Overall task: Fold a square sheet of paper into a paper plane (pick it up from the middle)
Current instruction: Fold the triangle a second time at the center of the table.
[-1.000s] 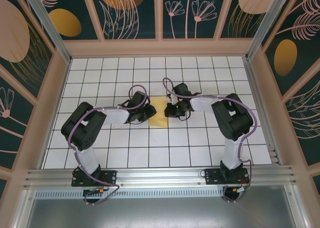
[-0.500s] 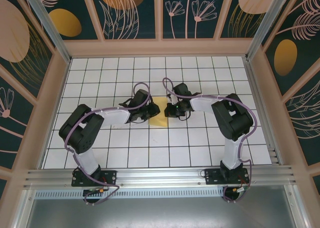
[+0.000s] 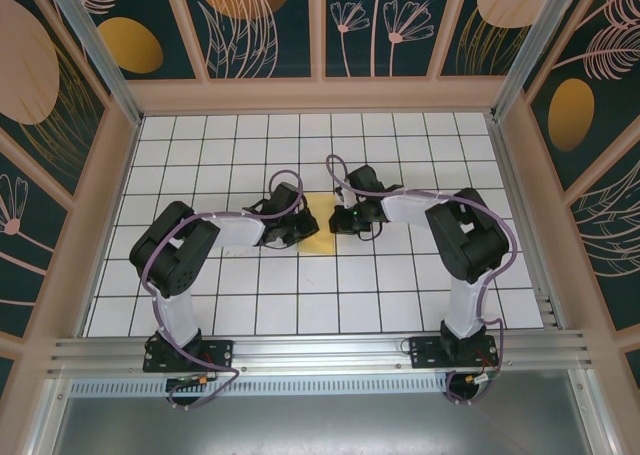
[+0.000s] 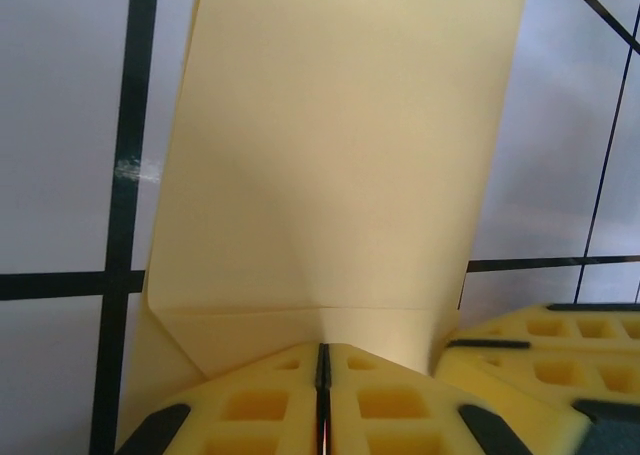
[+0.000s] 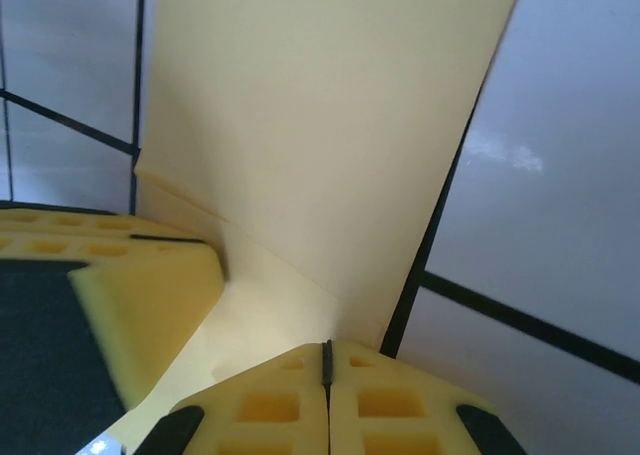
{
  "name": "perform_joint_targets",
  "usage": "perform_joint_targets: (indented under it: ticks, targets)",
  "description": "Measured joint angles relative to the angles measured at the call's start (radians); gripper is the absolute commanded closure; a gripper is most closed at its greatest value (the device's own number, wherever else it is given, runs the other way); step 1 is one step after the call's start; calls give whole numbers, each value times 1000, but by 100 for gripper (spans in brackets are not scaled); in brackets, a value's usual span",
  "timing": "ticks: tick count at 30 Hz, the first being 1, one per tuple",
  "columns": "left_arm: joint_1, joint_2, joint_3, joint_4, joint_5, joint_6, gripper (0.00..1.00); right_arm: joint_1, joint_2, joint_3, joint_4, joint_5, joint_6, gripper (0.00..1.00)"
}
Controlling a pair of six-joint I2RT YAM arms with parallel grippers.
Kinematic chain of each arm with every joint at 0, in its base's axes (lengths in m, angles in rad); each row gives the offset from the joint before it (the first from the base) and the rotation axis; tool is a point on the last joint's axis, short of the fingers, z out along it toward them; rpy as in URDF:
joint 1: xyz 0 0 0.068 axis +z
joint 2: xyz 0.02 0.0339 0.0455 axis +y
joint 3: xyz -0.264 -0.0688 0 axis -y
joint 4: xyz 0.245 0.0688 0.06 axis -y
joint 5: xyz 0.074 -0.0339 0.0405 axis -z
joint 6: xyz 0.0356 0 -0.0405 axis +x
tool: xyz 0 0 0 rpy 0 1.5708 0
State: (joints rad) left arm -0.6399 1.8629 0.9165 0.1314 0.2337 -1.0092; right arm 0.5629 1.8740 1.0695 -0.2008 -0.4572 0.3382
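Observation:
The square sheet of paper (image 3: 319,231) is a pale yellow, partly folded shape at the middle of the grid table, between the two grippers. My left gripper (image 3: 301,225) is shut, its tips at the sheet's left edge. In the left wrist view the closed jaws (image 4: 322,351) meet a folded flap of the paper (image 4: 340,155), and a faint ridge runs up from their seam. My right gripper (image 3: 345,218) is shut on the sheet's right side. In the right wrist view its tips (image 5: 327,349) pinch the creased paper (image 5: 320,125). The two grippers sit almost side by side.
White grid table (image 3: 300,295) with black lines, walled in by a wooden frame (image 3: 320,97) and patterned panels. Open tiles lie all round the paper. The other gripper's yellow foam fingers show at the right (image 4: 560,345) and at the left (image 5: 130,285) of the wrist views.
My left gripper has slid right onto the paper and shut. Less of the yellow sheet shows than before. The right arm has stayed put.

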Motion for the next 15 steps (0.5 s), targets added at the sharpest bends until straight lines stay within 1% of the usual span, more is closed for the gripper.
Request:
perform_joint_targets:
  ticks: [6, 15]
  targets:
    - [0, 0, -16, 30, -3, -23, 89, 18, -119, -37, -7, -22, -1, 94]
    - [-2, 0, -24, 48, -7, -39, 90, 105, -123, -63, -43, -23, -16, 95]
